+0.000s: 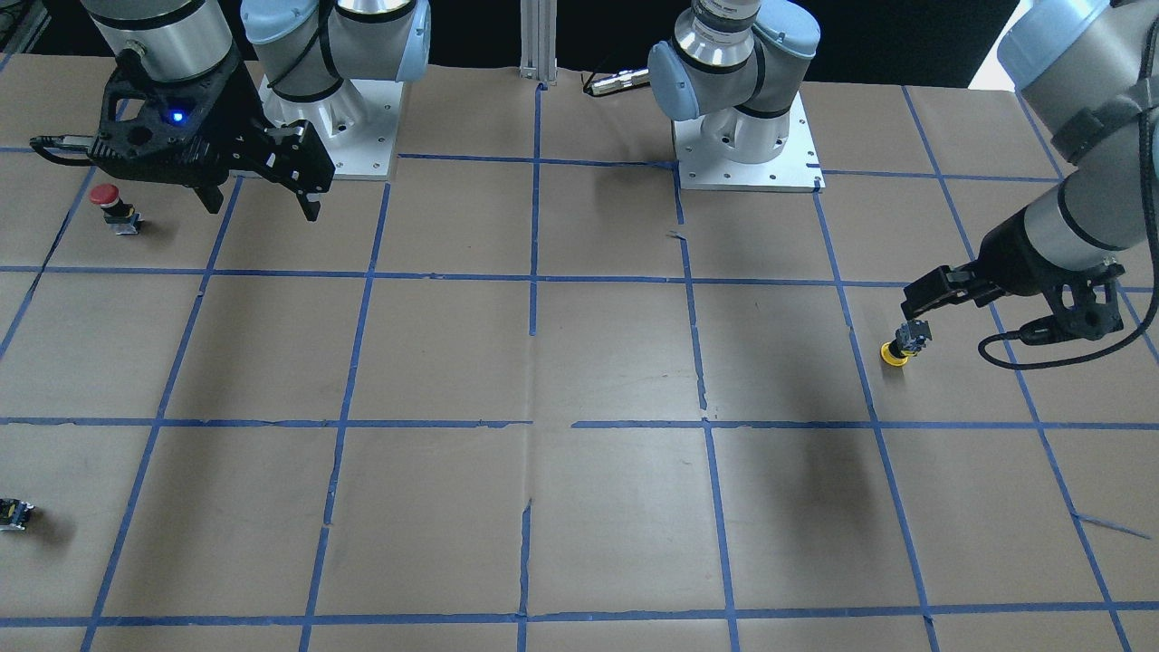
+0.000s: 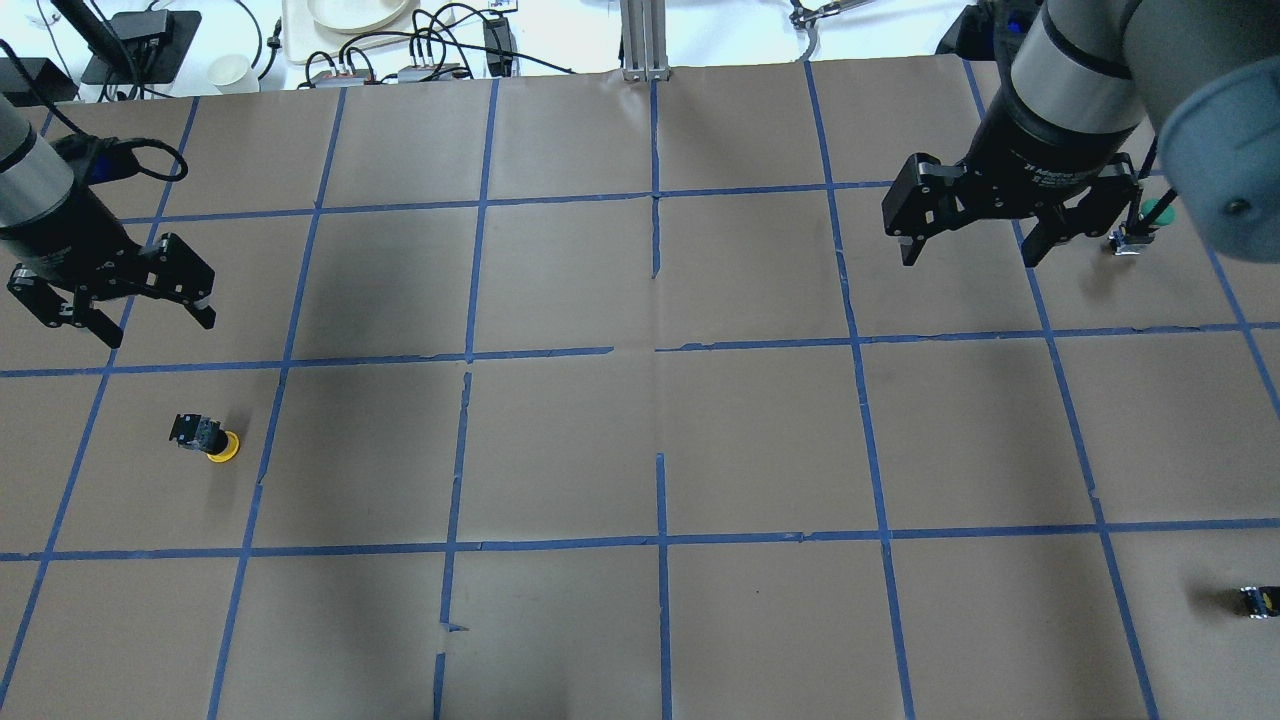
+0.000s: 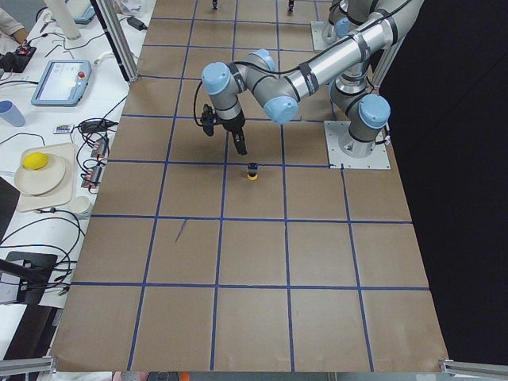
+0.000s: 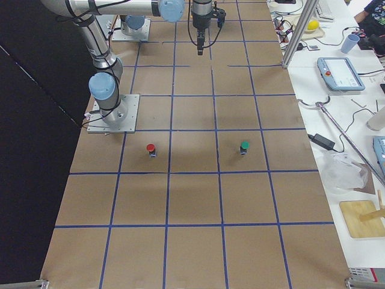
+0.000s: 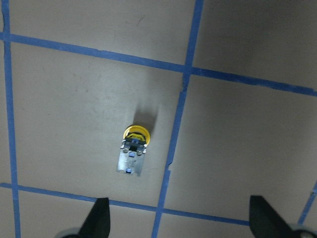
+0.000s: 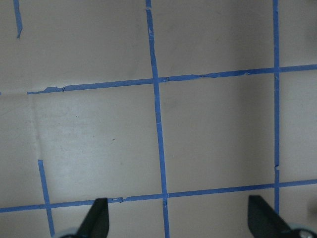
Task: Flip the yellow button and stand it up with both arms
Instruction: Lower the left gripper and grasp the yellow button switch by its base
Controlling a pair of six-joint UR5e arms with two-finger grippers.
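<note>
The yellow button (image 1: pixel 901 347) rests upside down on its yellow cap with the black and grey body pointing up. It also shows in the overhead view (image 2: pixel 208 438), the exterior left view (image 3: pixel 252 171) and the left wrist view (image 5: pixel 132 151). My left gripper (image 2: pixel 130 318) is open and empty; it hangs above the button and a little to the far side of it without touching, as the front-facing view (image 1: pixel 916 303) also shows. My right gripper (image 2: pixel 970 250) is open and empty, high over the far right of the table, away from the button.
A red-capped button (image 1: pixel 109 204) stands near the right arm's base. A green-capped button (image 2: pixel 1150 212) stands just right of the right gripper. The red-capped button's black body shows at the near right edge of the overhead view. Blue tape lines grid the brown paper.
</note>
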